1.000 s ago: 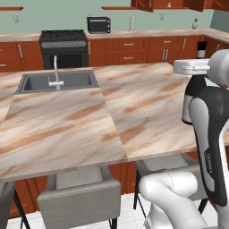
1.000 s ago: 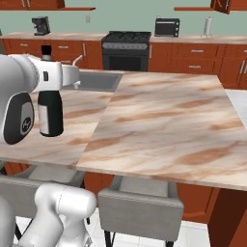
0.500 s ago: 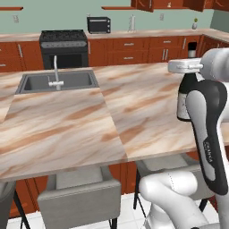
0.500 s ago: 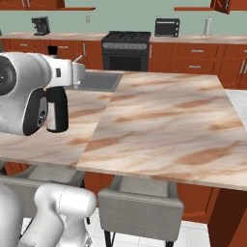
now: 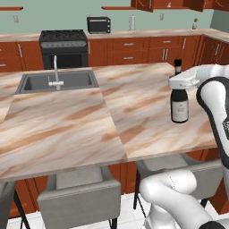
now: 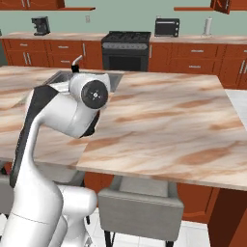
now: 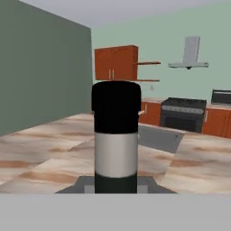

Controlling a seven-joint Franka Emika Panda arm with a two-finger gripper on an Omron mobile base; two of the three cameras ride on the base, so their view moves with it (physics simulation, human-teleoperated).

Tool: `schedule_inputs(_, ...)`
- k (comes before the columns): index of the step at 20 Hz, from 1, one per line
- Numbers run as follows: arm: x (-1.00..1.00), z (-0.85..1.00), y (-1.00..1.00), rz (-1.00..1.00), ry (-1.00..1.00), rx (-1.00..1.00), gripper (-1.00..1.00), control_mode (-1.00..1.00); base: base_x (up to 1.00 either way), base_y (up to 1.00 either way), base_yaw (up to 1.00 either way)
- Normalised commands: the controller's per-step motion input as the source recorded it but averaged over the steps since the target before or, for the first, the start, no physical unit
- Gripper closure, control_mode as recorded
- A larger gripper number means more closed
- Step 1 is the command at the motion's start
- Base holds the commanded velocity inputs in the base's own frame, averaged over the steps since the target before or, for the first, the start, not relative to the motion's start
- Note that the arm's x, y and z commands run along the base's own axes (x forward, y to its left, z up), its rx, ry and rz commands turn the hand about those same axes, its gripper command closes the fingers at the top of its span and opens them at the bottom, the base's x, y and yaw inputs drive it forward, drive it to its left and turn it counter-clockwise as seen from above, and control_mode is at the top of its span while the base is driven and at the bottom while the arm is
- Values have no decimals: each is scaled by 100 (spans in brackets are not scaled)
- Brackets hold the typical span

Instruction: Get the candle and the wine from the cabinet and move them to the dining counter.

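The wine [image 5: 180, 102], a dark bottle with a black cap and a pale label, stands upright over the right part of the dining counter [image 5: 89, 120]. My gripper [image 5: 179, 82] is shut on its neck from the right. I cannot tell whether its base touches the marble. The hand view has the capped neck [image 7: 116, 135] right in front of my gripper [image 7: 116, 186]. In the right base view my arm [image 6: 72, 111] covers the bottle, over the counter [image 6: 183, 125]. Reddish-brown wall cabinets [image 5: 150, 3] hang at the top right. The candle is out of view.
A sink with a faucet [image 5: 56, 80] is set into the island's far left. Behind it along the wall stand a black stove [image 5: 63, 44], a toaster oven [image 5: 99, 24] and a paper-towel roll [image 5: 132, 22]. Grey stools [image 5: 78, 197] sit under the near edge.
The arm has swung around, and in the right base view it now covers the bottle. In the left base view the bottle has shifted slightly left, still gripped.
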Motion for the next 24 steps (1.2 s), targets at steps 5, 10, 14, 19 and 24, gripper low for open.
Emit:
schedule_inputs(5, 71, -51, -6, 26, 0, 0, 100, -100, 0, 0, 0)
schedule_inputs(10, 71, -42, -3, 17, 0, 3, 100, -100, 0, 0, 0)
schedule_inputs(14, 61, -29, 0, 11, 0, 9, 100, -100, 0, 0, 0)
schedule_inputs(19, 63, -31, 0, 8, 2, 16, 100, -100, 0, 0, 0)
schedule_inputs(24, 46, -49, 0, 6, 1, 7, 100, -100, 0, 0, 0)
